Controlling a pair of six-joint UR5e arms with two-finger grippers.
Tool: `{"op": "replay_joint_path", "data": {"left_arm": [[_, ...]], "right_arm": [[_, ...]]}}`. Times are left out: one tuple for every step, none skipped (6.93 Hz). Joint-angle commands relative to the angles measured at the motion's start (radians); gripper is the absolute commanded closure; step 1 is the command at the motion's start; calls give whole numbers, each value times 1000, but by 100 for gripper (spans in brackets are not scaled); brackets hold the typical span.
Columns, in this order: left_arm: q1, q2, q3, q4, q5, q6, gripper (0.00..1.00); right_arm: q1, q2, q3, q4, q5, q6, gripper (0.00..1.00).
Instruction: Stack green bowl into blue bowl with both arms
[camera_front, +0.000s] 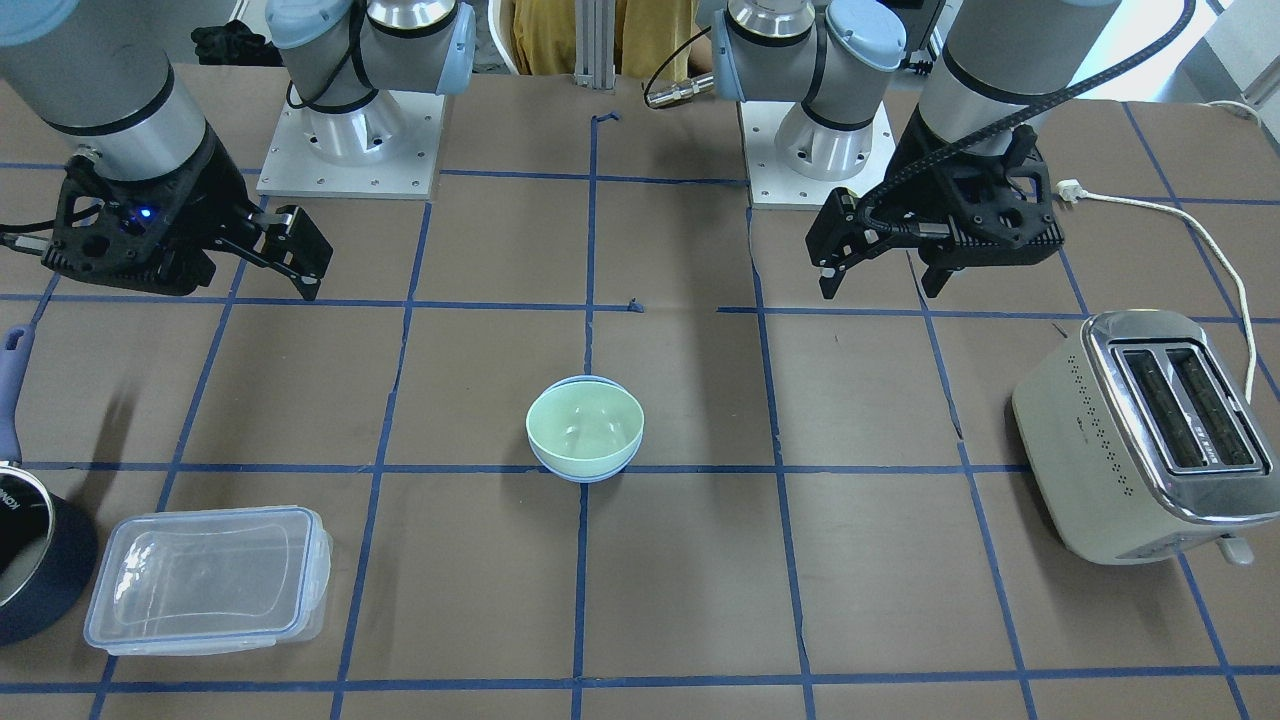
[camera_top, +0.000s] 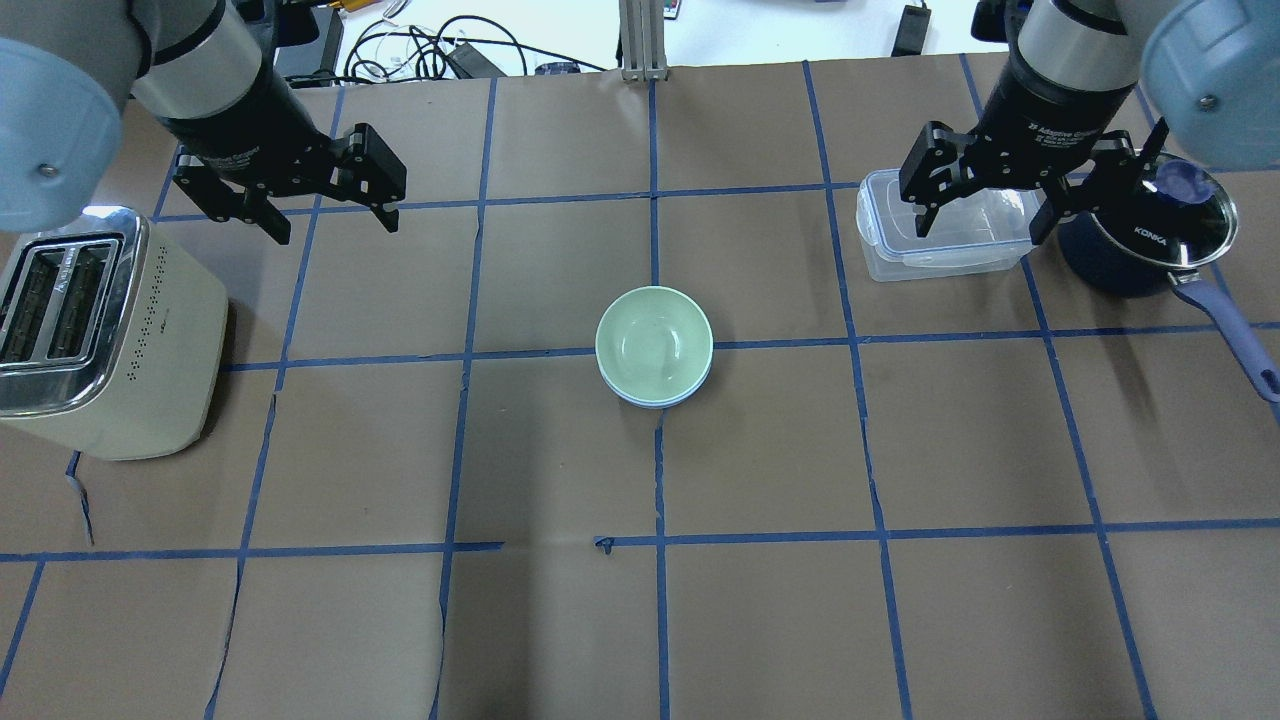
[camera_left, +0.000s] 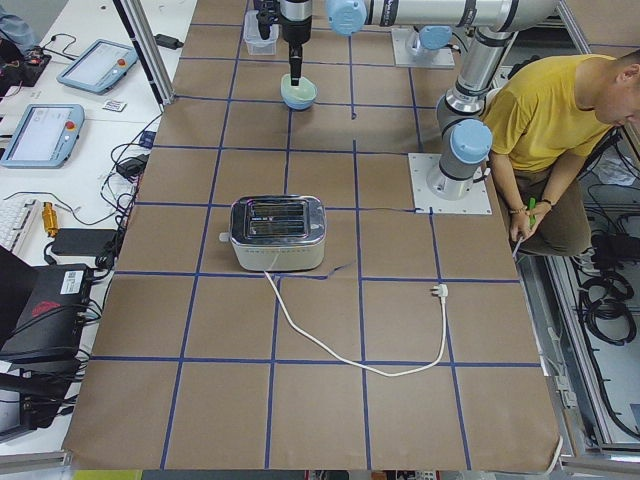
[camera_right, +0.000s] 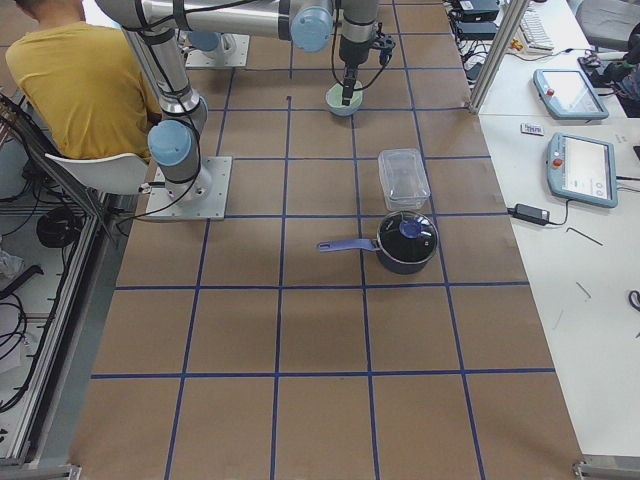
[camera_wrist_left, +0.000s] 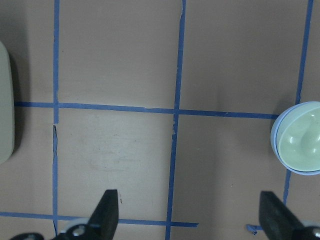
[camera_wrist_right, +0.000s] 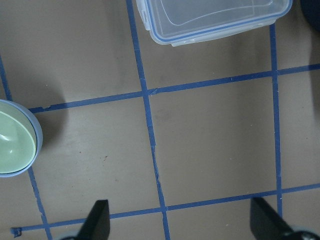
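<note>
The green bowl (camera_top: 653, 340) sits nested inside the blue bowl (camera_top: 655, 401) at the table's middle. Only the blue rim and lower edge show around it. The pair also shows in the front view as the green bowl (camera_front: 585, 425) and the blue bowl (camera_front: 590, 477). My left gripper (camera_top: 335, 225) is open and empty, raised above the table to the bowls' far left. My right gripper (camera_top: 980, 230) is open and empty, hovering over bare table. In the left wrist view the bowls (camera_wrist_left: 300, 142) lie at the right edge, and in the right wrist view the bowls (camera_wrist_right: 12, 145) lie at the left edge.
A cream toaster (camera_top: 110, 330) stands at the left, and its cord (camera_front: 1200, 240) trails behind it. A clear plastic container (camera_top: 900, 250) and a navy saucepan (camera_top: 1130, 250) with a lid stand at the far right. A person in yellow (camera_left: 550, 110) sits behind the robot.
</note>
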Motion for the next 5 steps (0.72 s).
{"op": "replay_joint_path", "data": {"left_arm": [[0,0,2,0,-1,0,0],[0,0,0,0,0,0,0],[0,0,0,0,-1,0,0],[0,-1,3,0,-1,0,0],[0,-1,5,0,-3,0,0]], "right_arm": [[2,-5,-4,6,7,0,0],[3,-5,-3,8,7,-1,0],[3,-2,-3,6,8,-1,0],[3,4,0,-5,8,-1,0],[5,16,11,-8,8,0,0]]}}
